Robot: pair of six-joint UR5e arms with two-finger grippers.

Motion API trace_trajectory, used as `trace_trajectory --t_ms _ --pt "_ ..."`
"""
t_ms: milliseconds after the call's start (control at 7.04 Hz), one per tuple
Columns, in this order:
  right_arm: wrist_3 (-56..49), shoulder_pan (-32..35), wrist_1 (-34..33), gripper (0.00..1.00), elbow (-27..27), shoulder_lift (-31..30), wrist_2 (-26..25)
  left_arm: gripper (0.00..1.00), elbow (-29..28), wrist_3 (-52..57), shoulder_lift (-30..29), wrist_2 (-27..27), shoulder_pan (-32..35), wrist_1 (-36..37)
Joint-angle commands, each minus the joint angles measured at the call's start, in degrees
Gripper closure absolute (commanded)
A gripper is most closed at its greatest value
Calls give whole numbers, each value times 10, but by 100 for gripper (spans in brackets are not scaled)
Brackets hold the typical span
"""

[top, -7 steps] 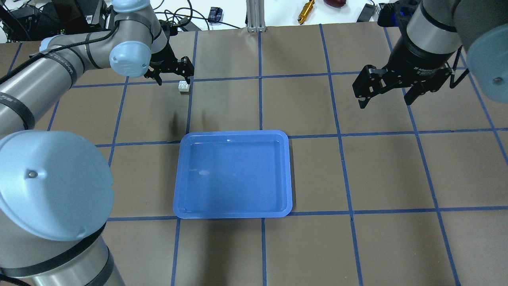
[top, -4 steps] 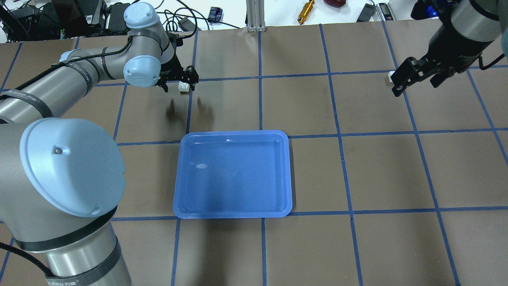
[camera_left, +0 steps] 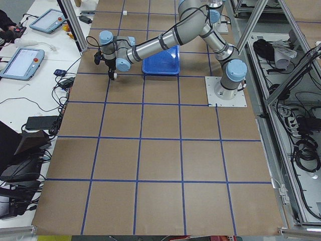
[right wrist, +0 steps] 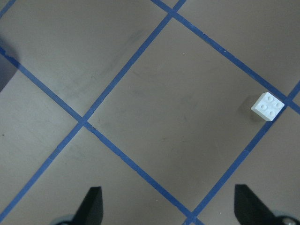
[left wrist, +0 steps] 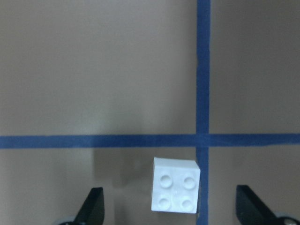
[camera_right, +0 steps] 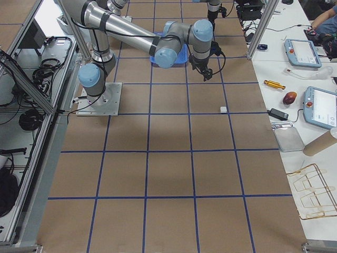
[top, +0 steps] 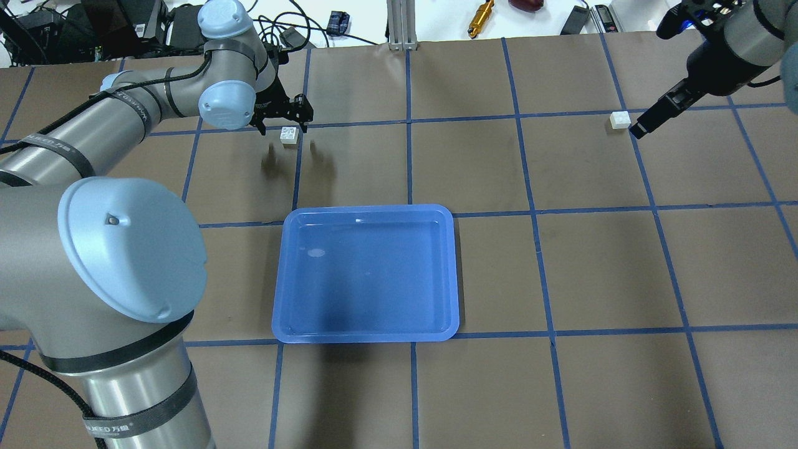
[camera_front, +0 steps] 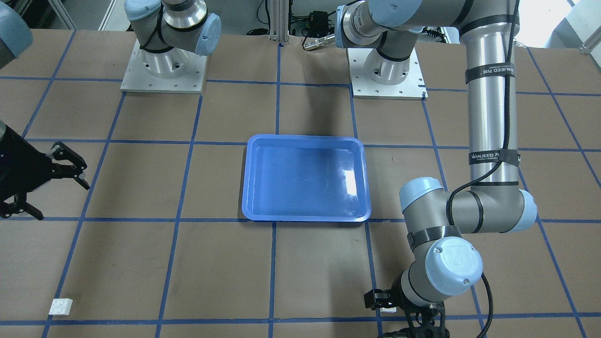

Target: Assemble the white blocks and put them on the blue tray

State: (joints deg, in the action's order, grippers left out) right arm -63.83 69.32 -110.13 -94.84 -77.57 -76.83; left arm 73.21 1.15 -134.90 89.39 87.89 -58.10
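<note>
Open bench [top: 561,268] lies all round the left white block [top: 288,135], and the left arm's jaws stand wide with a clear gap on either side of it. The right white block [top: 620,119] also sits alone on bare bench. Mid-bench, the blue tray [top: 368,337] is the only raised thing, well apart from both blocks.

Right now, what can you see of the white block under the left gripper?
The white block is small, square, plastic-looking, with four round studs facing up. It lies flat on the brown table, its edge at a blue tape line near a crossing. The open left gripper brackets it, fingers apart from it.
</note>
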Motion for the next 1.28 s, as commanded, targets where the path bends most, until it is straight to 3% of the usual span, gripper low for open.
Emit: trace_trajectory --t_ms 0,142,426,568,852,1136 --pt "-146 -31 -5 0 48 65 32 33 -1 6 -3 1 0 -1" --pt "-201 -44 -2 0 79 99 32 52 -1 7 -2 2 0 -1" --pt "-295 -45 -3 1 113 144 33 71 -1 7 -2 1 0 -3" --pt "-355 -45 -8 1 128 167 35 74 -2 7 6 1 1 -8" --pt "-372 -61 -4 2 164 208 78 74 3 7 44 3 13 -66" --pt "-415 -70 -4 3 193 250 115 74 68 -12 112 12 66 -91"
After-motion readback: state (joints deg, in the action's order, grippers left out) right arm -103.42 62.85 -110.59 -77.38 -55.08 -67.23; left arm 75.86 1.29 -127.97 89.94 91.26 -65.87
